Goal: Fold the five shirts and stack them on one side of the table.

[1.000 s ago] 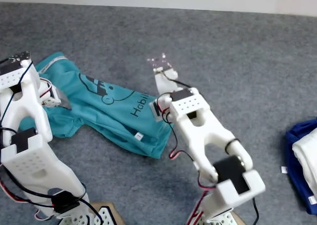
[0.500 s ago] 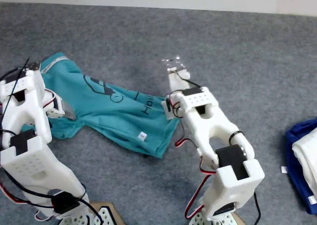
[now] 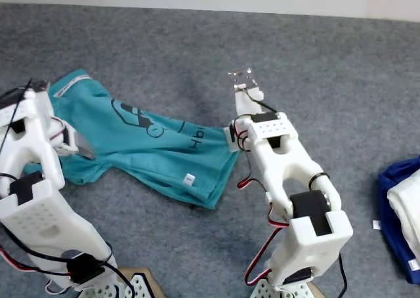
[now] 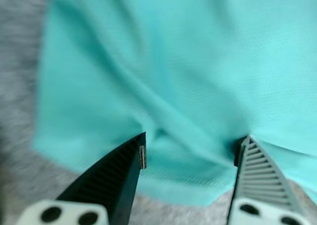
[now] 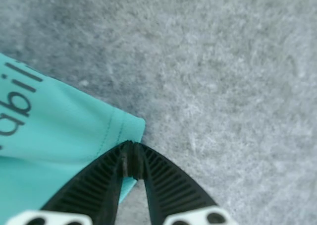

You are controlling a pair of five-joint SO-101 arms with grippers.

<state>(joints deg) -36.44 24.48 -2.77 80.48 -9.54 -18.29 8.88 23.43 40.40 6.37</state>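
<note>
**Teal shirt clamped at one corner; second tool open above it**

Item inspected: one teal shirt, lying crumpled and partly spread on the grey desk. It is left of centre in the high view, with dark print facing up and a small white tag near its lower edge.

Right tool: fingers together, pinching the hemmed corner of the teal shirt. In the high view, the right tool is at the shirt's edge nearest the middle of the desk. Bare grey surface lies just beyond that corner.

Left tool: fingers apart, with nothing between them. The tips are close over a folded edge of the teal shirt. Whether they touch the cloth cannot be told. In the high view, the left tool is over the shirt's opposite end, near the sleeve.

Other items: a blue shirt lies at the desk's right edge, well apart from the teal one. A white garment rests on top of it. Both are cut off by the picture edge.
</note>
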